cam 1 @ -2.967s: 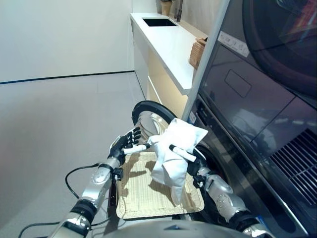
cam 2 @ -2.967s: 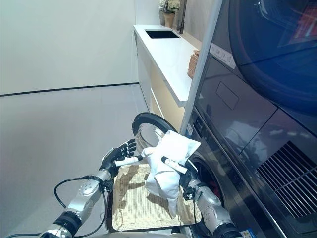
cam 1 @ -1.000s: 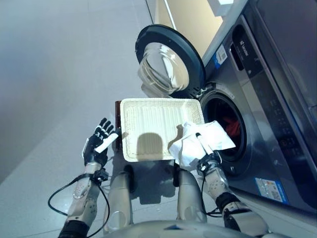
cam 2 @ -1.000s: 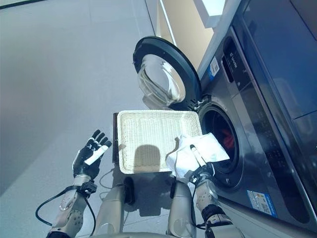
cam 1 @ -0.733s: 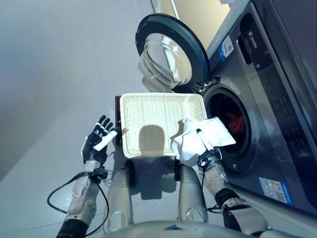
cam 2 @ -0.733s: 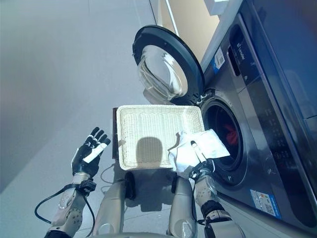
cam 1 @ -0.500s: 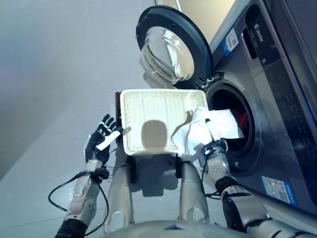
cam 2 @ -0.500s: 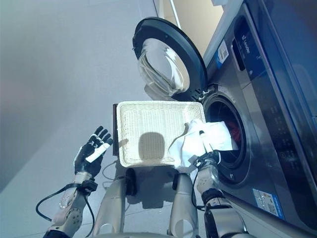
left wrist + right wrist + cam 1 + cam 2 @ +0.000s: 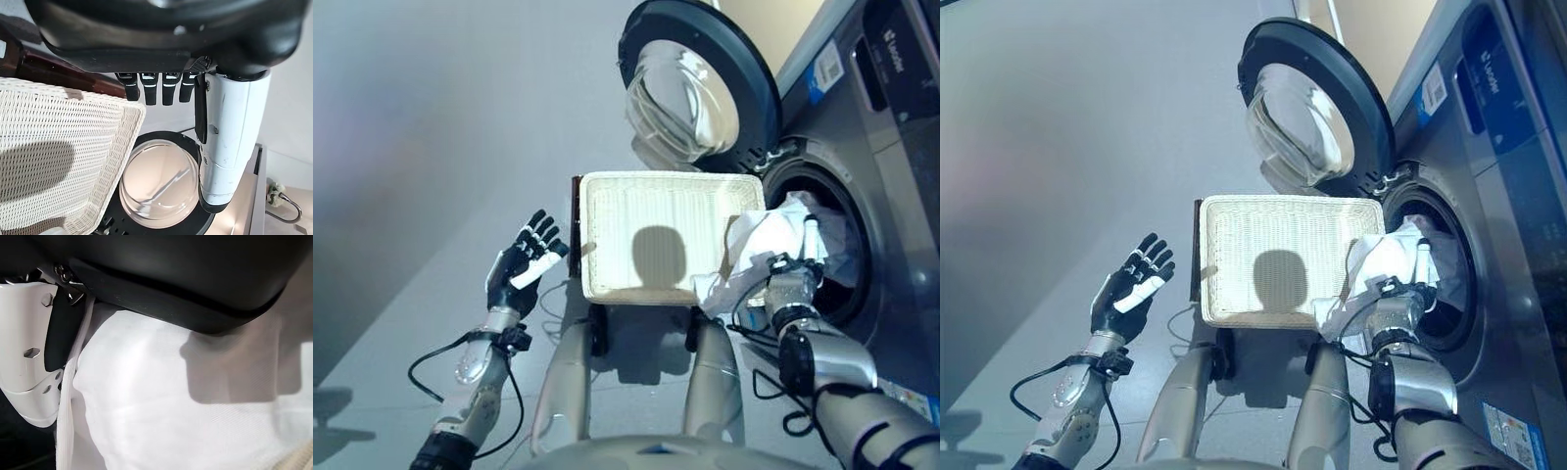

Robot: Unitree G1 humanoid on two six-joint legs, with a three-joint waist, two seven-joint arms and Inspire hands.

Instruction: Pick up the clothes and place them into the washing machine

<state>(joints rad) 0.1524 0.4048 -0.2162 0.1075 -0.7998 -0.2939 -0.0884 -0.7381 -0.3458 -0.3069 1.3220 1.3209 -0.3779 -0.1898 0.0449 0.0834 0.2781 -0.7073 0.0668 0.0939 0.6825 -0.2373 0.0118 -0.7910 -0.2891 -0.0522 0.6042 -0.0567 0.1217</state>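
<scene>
A white cloth point(image 9: 759, 245) is bunched in my right hand point(image 9: 792, 284), whose fingers and thumb are curled round it at the mouth of the washing machine drum point(image 9: 837, 269). Part of the cloth reaches into the dark opening; a tail hangs over the basket's right corner. In the right wrist view the cloth point(image 9: 171, 421) fills the space past the thumb. The machine's round door point(image 9: 695, 88) stands swung open to the left. My left hand point(image 9: 524, 264) is raised with straight, spread fingers, left of the basket and holding nothing.
A pale wicker basket point(image 9: 607, 235), with nothing inside it, sits on a dark stand between my arms, just left of the drum. Grey floor point(image 9: 431, 147) stretches to the left. The machine's grey front point(image 9: 901, 147) runs along the right side.
My right hand has carried the white cloth rightwards from over the basket's edge into the drum opening. The camera has shifted, so the whole scene sits further right. The left hand has moved lower.
</scene>
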